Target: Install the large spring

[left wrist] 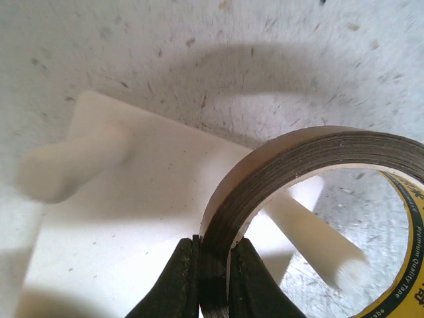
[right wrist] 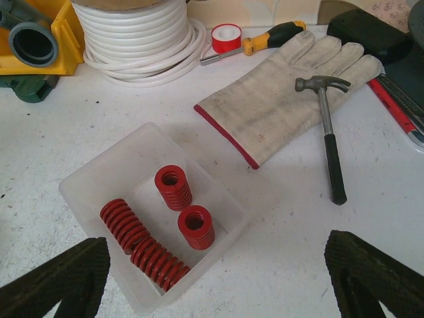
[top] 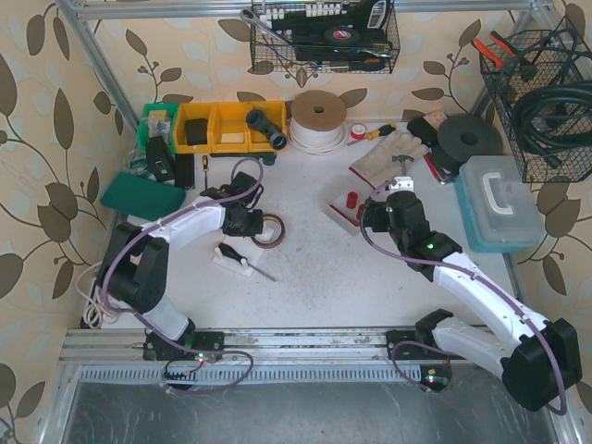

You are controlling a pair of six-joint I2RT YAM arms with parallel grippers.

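Your right end effector (right wrist: 217, 281) is hanging wide open over the clear tray (right wrist: 99, 169), and the large spring (right wrist: 123, 222) is lying on its side at the tray's near-left, touching a second long one. You're wanting to be coming down square across its coils, clear of the two upright short springs (right wrist: 173, 187). Left end effector (left wrist: 213, 281) is pinching the tape roll (left wrist: 311, 156) over the white peg base (left wrist: 132, 199)

Bright light fills every view. In the left wrist view the tape roll (left wrist: 298, 156) is sharp. A broad soft shadow lies on the table (left wrist: 79, 40) beyond it, and the white peg (left wrist: 66, 165) left of it is blurred. The right wrist view is crisp.
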